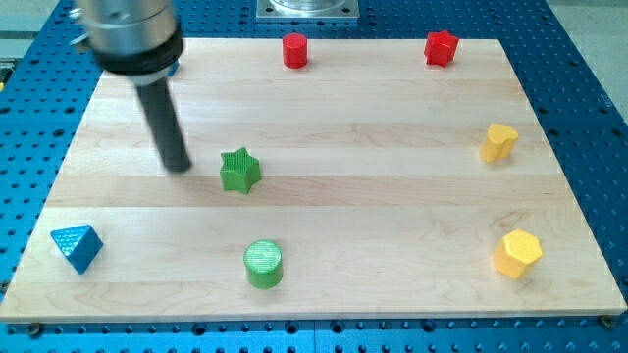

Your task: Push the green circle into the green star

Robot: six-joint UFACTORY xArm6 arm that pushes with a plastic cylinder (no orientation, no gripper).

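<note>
Well below tool (178, 167): green circle (263, 264).

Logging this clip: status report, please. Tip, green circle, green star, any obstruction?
My tip just left of green star, not at circle. Green circle below star, apart. Path between them unobstructed.

You've got a pale wooden board (392, 196) with lengthwise grain sitting on a blue perforated metal table (579, 59), evenly lit, plus a grey metal plate (308, 9) at the view's top edge.
</note>
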